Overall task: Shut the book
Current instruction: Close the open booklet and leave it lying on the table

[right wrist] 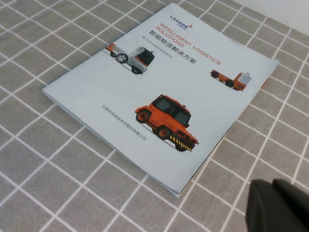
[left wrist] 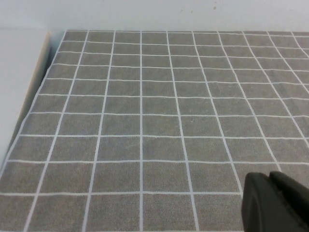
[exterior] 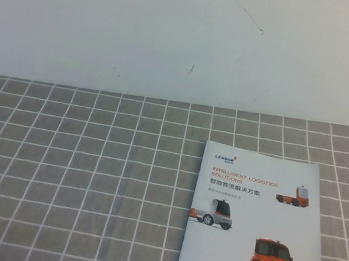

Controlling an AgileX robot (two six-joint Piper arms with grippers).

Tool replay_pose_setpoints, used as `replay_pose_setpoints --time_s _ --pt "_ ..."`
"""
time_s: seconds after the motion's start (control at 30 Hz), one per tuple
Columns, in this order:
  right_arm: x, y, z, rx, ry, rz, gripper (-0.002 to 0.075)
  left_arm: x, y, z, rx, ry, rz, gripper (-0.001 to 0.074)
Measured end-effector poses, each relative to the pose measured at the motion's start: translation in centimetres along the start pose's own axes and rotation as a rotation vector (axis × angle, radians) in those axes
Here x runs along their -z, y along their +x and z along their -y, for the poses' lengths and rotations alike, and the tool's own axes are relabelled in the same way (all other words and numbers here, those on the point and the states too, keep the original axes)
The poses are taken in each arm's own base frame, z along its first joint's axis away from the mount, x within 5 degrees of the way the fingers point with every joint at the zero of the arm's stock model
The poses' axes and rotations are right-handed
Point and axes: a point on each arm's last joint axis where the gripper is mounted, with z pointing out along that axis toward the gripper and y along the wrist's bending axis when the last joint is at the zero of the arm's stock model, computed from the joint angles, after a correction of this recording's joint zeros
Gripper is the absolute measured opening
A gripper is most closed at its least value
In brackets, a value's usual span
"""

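The book (exterior: 253,229) lies shut and flat on the grey checked cloth, at the right near the front edge. Its pale cover shows orange vehicles and red lettering. In the right wrist view the book (right wrist: 164,92) fills the middle, and my right gripper (right wrist: 273,186) hangs shut beside the book's corner, apart from it, holding nothing. My left gripper (left wrist: 269,178) hovers shut over bare cloth, with no book in its view. Neither gripper shows in the high view.
The grey checked cloth (exterior: 72,173) covers the table up to a white wall (exterior: 179,30) at the back. A pale table edge (left wrist: 34,92) runs along the cloth's left side.
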Motion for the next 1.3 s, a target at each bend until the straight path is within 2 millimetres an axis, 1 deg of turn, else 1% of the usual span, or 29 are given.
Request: replay_pose_setpoints --time_s 0.23,0.43,0.53,0.87,1.1,1.3 --pt "0.0 0.0 0.0 0.0 0.0 0.0 -0.0003 0.0 0.0 -0.02 0.005 -0.003 0.0 -0.0002" --pt "0.0 0.0 0.0 0.0 0.0 0.0 -0.0003 0.02 -0.05 -0.38 0.022 -0.07 0.01 -0.0002" --pt "0.0 0.0 0.0 0.0 0.0 0.0 -0.0003 0.02 -0.05 -0.41 0.013 -0.075 0.011 -0.0002" --pt "0.0 -0.01 -0.01 -0.002 -0.001 0.001 -0.0003 0.0 -0.01 -0.05 0.019 -0.018 0.003 -0.0002" --pt "0.0 -0.01 -0.01 -0.002 -0.001 0.001 -0.0003 0.0 0.0 0.02 -0.018 -0.009 0.001 -0.0003" --pt "0.0 -0.01 -0.01 -0.002 -0.001 0.001 -0.0003 0.0 0.01 0.12 0.001 0.002 0.0 -0.0003"
